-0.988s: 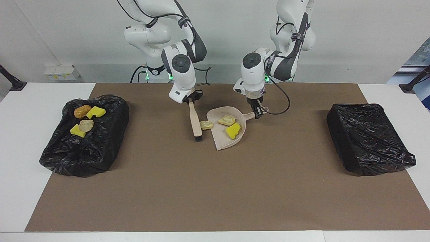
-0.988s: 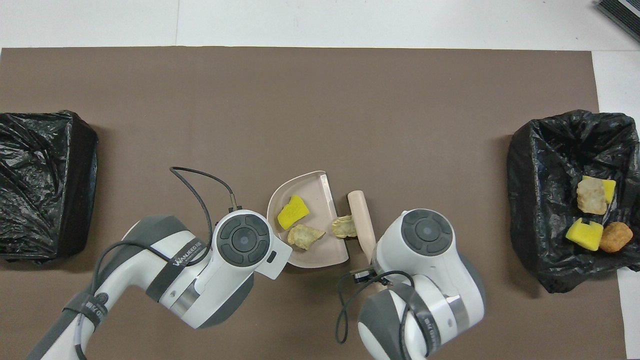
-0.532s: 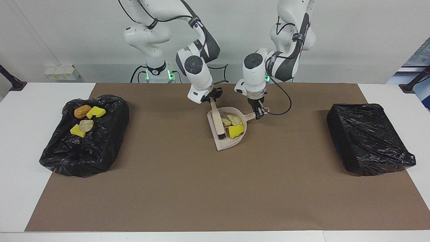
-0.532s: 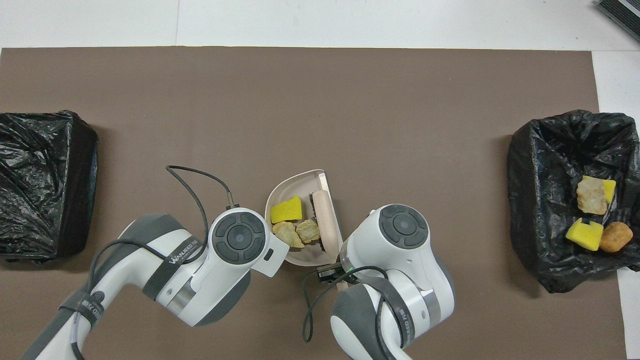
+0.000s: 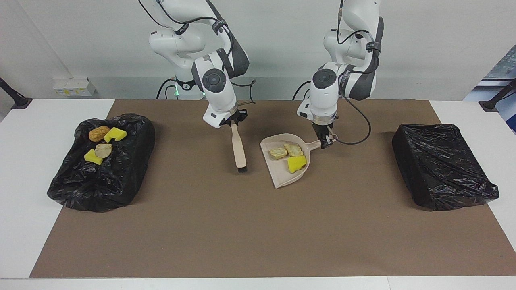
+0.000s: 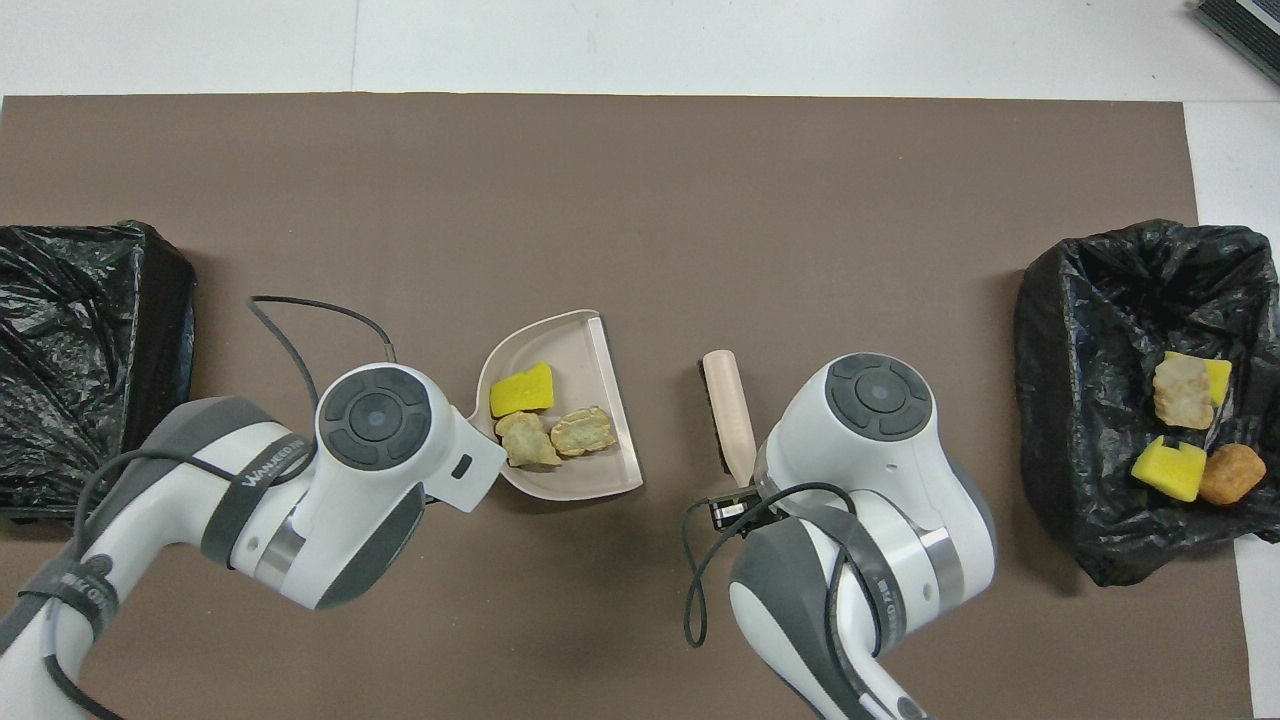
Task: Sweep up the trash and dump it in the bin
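Since half a second ago the brush is pulled out of the dustpan by the clamped right gripper, while the left gripper, shut on the handle, carries three scraps toward the nearer empty bin.

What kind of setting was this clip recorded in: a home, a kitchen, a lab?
Most likely a robotics lab bench, staged for a sweeping test: two white arms at a white table under a brown paper mat, bare white walls, and two black-bagged bins, one holding scraps, one showing none.
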You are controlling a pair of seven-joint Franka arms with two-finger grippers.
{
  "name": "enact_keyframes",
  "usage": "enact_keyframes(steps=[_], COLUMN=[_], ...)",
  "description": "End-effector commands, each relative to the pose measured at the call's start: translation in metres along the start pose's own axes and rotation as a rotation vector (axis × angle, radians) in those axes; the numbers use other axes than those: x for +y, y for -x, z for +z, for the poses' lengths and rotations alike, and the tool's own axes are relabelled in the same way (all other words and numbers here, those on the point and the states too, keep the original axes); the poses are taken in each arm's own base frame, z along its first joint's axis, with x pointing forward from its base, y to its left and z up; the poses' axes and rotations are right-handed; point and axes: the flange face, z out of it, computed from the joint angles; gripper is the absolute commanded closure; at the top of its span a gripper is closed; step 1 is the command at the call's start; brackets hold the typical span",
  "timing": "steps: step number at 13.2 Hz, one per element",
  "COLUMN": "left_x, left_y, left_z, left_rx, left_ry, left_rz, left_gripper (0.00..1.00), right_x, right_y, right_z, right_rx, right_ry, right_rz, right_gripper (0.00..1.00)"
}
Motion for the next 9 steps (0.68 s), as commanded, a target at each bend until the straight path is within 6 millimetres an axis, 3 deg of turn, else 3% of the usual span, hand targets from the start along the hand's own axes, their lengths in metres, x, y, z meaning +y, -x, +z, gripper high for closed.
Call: enact_keyframes(steps=[1, 2, 4, 7, 9], left_x=[-0.019, -0.028, -0.043, -0.061, -0.075], left_y=[0.034, 0.052, 0.097, 0.151, 0.188], left_z=[-0.026, -0.033, -0.055, -0.078, -0.09], left_rx=[0.02, 0.026, 0.04, 0.033, 0.021], left_ry=[-0.048, -0.06, -0.091, -0.109, -0.1], left_rz=[0.007, 0.01, 0.048, 0.09, 0.078], left_gripper=[1.0, 1.0, 1.0, 1.0, 1.0], right_x=[-0.041, -0.051, -0.1, -0.152, -0.173], right_y=[0.023, 0.028, 0.051, 0.073, 0.081], right_z=[-0.004, -0.001, 0.014, 0.042, 0.067], right_rx=[0.074, 0.076, 0.088, 0.108, 0.092], right_ry=[0.052, 0.057, 0.066, 0.057, 0.061], right_rz=[0.039, 0.058, 0.079, 0.103, 0.112], right_gripper=[1.0, 1.0, 1.0, 1.0, 1.0])
